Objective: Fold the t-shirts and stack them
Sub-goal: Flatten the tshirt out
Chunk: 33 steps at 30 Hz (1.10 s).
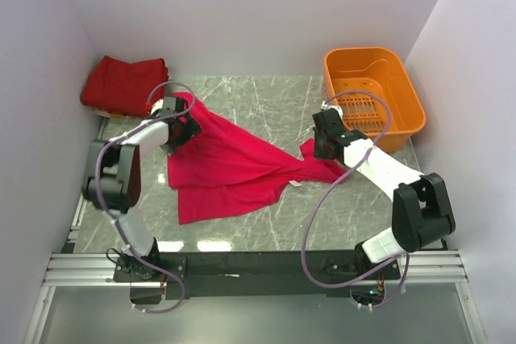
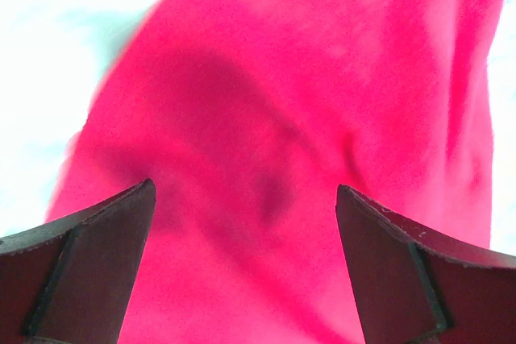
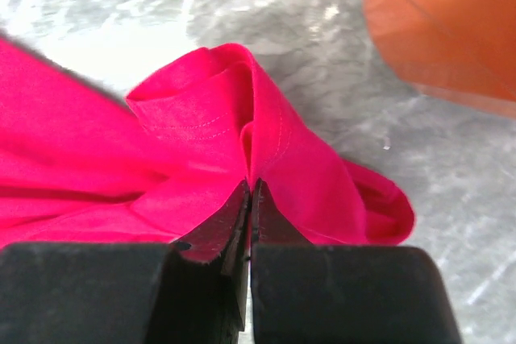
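Our right hand (image 3: 250, 191) is pressing its two fingers together on a raised fold of the crimson t-shirt (image 1: 230, 171). It is gripping the cloth's right-hand end, and a stitched hem is bunching up just past the fingertips. Our left hand (image 2: 246, 199) is hovering with its fingers spread wide, gripping nothing. The same crimson cloth is filling the view beneath and beyond them. We cannot tell whether those fingertips are touching the cloth.

Outward from the hands, the shirt is lying crumpled on the table (image 1: 266, 102), strung between our two arms. Its long axis is running from the far-left end under the left hand, slanting slightly nearer as it goes, to the pinched fold on the right. A broad flap is spreading toward the near edge between them. So each hand is sitting at one end of the shirt, and the left arm is plainly the nearer one to the free end. We are judging that the coming move turns on the left hand moving nearer and closing on the shirt's left edge, so both hands can draw the shirt flat along that axis.

The darker red t-shirts (image 1: 122, 84) are lying heaped in the far-left corner, just beyond the left hand. The orange basket (image 1: 375, 94) is standing just beyond the right hand.
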### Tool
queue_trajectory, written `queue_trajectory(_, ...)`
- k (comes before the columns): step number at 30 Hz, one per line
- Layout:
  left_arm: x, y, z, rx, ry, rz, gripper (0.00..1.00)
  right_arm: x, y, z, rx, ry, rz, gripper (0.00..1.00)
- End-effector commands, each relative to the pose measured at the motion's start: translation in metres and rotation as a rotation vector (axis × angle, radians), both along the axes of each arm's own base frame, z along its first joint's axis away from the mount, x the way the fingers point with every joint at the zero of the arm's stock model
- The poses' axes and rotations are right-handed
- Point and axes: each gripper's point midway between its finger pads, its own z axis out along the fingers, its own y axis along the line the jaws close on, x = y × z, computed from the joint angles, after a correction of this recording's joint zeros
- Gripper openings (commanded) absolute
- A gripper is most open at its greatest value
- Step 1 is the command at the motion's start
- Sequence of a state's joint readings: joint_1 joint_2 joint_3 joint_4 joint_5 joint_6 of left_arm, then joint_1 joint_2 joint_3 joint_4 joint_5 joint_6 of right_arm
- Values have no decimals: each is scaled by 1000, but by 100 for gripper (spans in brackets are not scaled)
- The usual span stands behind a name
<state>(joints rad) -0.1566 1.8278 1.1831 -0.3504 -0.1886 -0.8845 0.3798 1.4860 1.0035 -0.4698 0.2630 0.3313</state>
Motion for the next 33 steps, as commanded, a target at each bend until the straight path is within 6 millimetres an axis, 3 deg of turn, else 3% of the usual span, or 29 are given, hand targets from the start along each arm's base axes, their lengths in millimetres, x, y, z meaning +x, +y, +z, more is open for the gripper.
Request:
queue_trajectory(1,-29,20,50,34,-65,84,100,5,12,17,80,-87,44,0)
queue_trajectory(2,-38,27,54,44,-71,125,99,5,14,22,97,-110,49,0)
queue_trajectory(3,-57,33,44,54,-38,152,99,2,16,20,112,-106,54,0)
queue_trajectory(4,-68,37,57,49,-67,180,99,1,17,21,121,-112,61,0)
queue_trajectory(9,-139,51,32,53,75,251,99,-3,23,24,157,-131,84,0)
queue_trajectory(14,-176,45,2,10,164,248,97,-5,27,23,172,-129,101,0)
queue_trajectory(18,-173,36,-9,-44,158,233,80,-5,28,23,167,-125,107,0)
queue_trajectory(24,-170,31,-26,-69,171,238,67,-7,27,22,159,-119,111,0)
queue_trajectory(29,-172,40,-36,-26,187,272,58,-7,29,22,156,-112,117,0)
queue_trajectory(32,-163,40,-38,-26,162,266,43,-8,30,22,154,-114,122,0)
queue_trajectory(33,-160,40,-38,-24,154,254,25,-8,30,22,153,-116,125,0)
